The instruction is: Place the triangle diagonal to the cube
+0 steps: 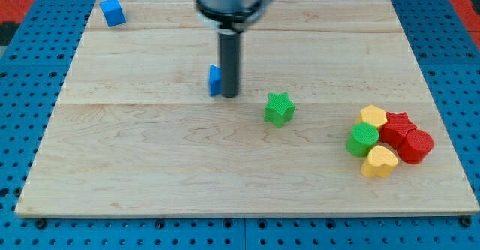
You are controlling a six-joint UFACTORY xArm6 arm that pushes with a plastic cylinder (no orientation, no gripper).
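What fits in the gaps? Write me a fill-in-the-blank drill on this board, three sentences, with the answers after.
1. My tip sits right against a small ____ block, on that block's right side in the view.
2. The blue cube lies near the view's top ____ corner of the board.
3. The green block right of the tip, the green star, stands ____ from the cluster at the view's right.

Missing words: blue; left; apart

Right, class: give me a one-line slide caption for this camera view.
My tip touches the blue triangle's right side, far from the blue cube at the board's top-left corner.
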